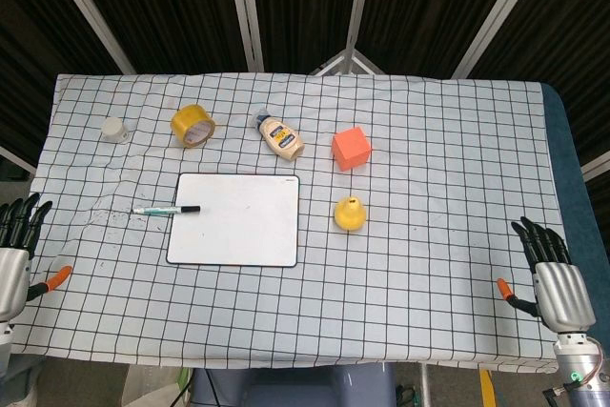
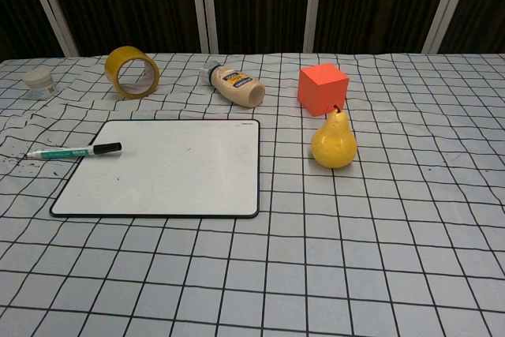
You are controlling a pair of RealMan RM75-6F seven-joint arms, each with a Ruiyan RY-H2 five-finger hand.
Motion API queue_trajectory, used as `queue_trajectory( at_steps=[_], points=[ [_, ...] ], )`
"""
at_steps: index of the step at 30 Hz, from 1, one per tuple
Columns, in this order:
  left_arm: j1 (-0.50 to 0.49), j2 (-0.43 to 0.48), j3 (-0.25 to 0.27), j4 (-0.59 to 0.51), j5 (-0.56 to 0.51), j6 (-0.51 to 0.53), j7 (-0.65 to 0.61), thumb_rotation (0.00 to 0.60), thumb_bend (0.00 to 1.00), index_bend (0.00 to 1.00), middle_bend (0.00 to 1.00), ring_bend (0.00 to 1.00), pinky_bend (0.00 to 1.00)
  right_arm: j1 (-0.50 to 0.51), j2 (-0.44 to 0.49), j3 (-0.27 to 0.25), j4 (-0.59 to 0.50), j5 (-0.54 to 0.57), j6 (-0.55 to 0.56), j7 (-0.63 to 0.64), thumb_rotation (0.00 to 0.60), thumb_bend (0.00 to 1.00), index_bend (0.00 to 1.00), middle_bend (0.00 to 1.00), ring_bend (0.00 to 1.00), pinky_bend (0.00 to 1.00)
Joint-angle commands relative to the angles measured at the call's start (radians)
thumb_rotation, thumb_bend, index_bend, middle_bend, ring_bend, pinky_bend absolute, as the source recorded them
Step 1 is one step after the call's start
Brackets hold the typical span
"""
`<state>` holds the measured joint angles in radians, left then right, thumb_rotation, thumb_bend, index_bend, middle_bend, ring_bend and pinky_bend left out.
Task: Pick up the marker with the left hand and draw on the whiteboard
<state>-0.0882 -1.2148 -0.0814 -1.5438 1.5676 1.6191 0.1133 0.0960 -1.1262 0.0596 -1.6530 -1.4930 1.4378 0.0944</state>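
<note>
The marker [image 1: 165,210] lies crosswise over the whiteboard's [image 1: 238,221] left edge, capped end on the board. The left robot hand [image 1: 17,254], released and holding nothing, sits nearer, at the desk's left edge; the marker lies forward-right of it.

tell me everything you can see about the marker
The marker is a slim white pen with a green band on its barrel and a black cap. It lies flat, roughly left to right. The capped end rests on the left edge of the whiteboard, while the rest sticks out onto the checked tablecloth. Small dark specks dot the cloth by its tail end. Neither hand touches it; the left hand sits apart at the table's edge.
</note>
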Motion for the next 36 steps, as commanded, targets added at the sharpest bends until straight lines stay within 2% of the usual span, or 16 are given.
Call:
queue_trajectory(
  at_steps=[1, 11, 18, 26, 32, 36],
  points=[
    [0.000, 0.000, 0.000, 0.000, 0.000, 0.001, 0.001, 0.600, 0.15, 0.01, 0.00, 0.00, 0.00, 0.000, 0.000, 0.000, 0.000, 0.000, 0.000, 0.000, 0.600, 0.32, 0.00, 0.00, 0.00, 0.00],
    [0.002, -0.001, 0.000, -0.002, -0.003, 0.001, 0.008, 0.600, 0.15, 0.01, 0.00, 0.00, 0.00, -0.003, 0.000, -0.002, -0.001, -0.006, 0.008, 0.001, 0.600, 0.32, 0.00, 0.00, 0.00, 0.00],
    [-0.010, -0.005, -0.006, 0.006, -0.031, -0.035, 0.022, 0.600, 0.15, 0.02, 0.00, 0.00, 0.00, -0.002, -0.002, -0.001, -0.003, -0.001, 0.004, 0.000, 0.600, 0.32, 0.00, 0.00, 0.00, 0.00],
    [-0.074, 0.002, -0.054, -0.035, -0.139, -0.162, 0.091, 0.600, 0.16, 0.17, 0.00, 0.00, 0.00, -0.001, 0.002, -0.003, -0.007, -0.002, -0.002, 0.015, 0.600, 0.32, 0.00, 0.00, 0.00, 0.00],
    [-0.160, -0.024, -0.116, -0.072, -0.296, -0.314, 0.189, 0.600, 0.25, 0.36, 0.00, 0.00, 0.00, 0.000, 0.006, -0.003, -0.012, 0.004, -0.010, 0.029, 0.600, 0.32, 0.00, 0.00, 0.00, 0.00],
    [-0.227, -0.072, -0.155, -0.055, -0.404, -0.391, 0.282, 0.600, 0.32, 0.40, 0.00, 0.00, 0.00, 0.001, 0.008, -0.003, -0.015, 0.006, -0.014, 0.036, 0.600, 0.32, 0.00, 0.00, 0.00, 0.00]
  ],
)
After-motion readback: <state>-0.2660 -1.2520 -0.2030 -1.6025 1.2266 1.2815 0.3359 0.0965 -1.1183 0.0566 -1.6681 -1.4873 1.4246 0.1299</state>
